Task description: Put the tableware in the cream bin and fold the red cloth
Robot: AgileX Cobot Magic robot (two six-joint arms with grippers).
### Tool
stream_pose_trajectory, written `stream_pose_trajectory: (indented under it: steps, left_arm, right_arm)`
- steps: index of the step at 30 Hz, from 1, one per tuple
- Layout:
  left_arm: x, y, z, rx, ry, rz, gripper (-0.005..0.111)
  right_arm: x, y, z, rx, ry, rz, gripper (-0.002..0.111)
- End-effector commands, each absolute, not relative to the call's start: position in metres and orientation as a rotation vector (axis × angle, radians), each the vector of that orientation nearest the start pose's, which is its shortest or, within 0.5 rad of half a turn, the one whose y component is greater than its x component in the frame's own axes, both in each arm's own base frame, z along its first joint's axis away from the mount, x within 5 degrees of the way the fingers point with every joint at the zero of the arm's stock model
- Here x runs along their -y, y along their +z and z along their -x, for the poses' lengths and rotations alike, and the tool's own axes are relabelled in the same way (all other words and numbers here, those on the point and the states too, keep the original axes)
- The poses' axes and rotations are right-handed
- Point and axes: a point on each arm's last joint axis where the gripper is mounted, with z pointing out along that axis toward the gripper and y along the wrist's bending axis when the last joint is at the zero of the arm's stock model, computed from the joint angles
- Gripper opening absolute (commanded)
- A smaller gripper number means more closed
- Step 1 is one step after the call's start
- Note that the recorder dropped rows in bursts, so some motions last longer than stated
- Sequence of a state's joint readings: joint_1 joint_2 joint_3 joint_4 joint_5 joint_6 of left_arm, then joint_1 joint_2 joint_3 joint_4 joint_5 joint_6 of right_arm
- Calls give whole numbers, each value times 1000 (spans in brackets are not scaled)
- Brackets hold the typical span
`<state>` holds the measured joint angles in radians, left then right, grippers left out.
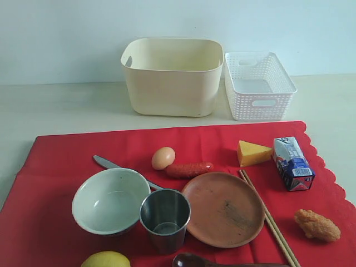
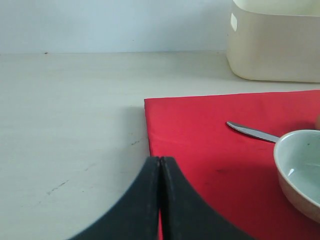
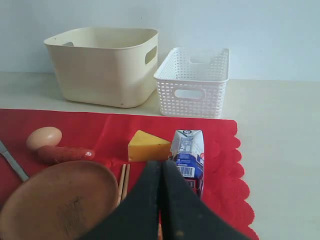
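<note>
The red cloth (image 1: 67, 161) lies flat on the table. On it sit a pale green-white bowl (image 1: 110, 200), a steel cup (image 1: 165, 218), a round brown plate (image 1: 223, 209), wooden chopsticks (image 1: 270, 219), a metal knife (image 1: 108, 163) and a dark brown spoon (image 1: 192, 260). The cream bin (image 1: 171, 76) stands empty behind the cloth. No gripper shows in the exterior view. My left gripper (image 2: 160, 159) is shut and empty above the cloth's left edge (image 2: 200, 135), short of the bowl (image 2: 300, 170). Shut and empty too, my right gripper (image 3: 161, 162) hovers near the plate (image 3: 55, 200) and chopsticks (image 3: 123, 180).
An egg (image 1: 163, 158), sausage (image 1: 189, 169), cheese wedge (image 1: 253, 153), blue-white milk carton (image 1: 292, 163), fried piece (image 1: 317, 225) and lemon (image 1: 105, 260) share the cloth. A white lattice basket (image 1: 257, 84) stands right of the bin. The cloth's scalloped edge (image 1: 328, 167) runs along its right side.
</note>
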<state>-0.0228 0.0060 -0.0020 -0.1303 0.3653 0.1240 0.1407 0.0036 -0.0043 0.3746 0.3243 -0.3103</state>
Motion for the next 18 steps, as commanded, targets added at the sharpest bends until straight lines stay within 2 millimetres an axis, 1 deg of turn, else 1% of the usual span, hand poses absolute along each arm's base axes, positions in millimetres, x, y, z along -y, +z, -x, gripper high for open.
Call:
stream_pose_trajectory:
  steps: [1,2,6,7,8,9,10,11,12,14,18]
  left_arm:
    - [5,181,-53,-1836,-60,-48,0]
    - [5,181,-53,-1836,-60,-48,0]
    - [5,181,-53,-1836,-60,-48,0]
    - [5,181,-53,-1836,-60,-48,0]
    - [5,181,-53,-1836,-60,-48,0]
    - [5,181,-53,-1836,-60,-48,0]
    - [5,181,-53,-1836,-60,-48,0]
    - [5,181,-53,-1836,-60,-48,0]
    - [5,181,-53,-1836,-60,-48,0]
    - [5,181,-53,-1836,-60,-48,0]
    - [5,181,-53,-1836,-60,-48,0]
  right_arm:
    - [-17,187,-52,-1772,235,155,0]
    - [-17,187,-52,-1771,235,155,0]
    - [-17,200,-51,-1734,235,155,0]
    - [-17,208,-50,-1710,235,155,0]
    - [-17,211,-49,-1700,235,155,0]
    - [-17,221,-48,-1672,235,154,0]
    - [-17,224,-47,-1662,235,154,0]
    - [-17,233,-46,-1636,235,154,0]
    - [-16,237,-45,-1622,235,154,0]
    - [-17,254,-40,-1570,261,139,0]
    - [-16,280,-33,-1496,267,135,0]
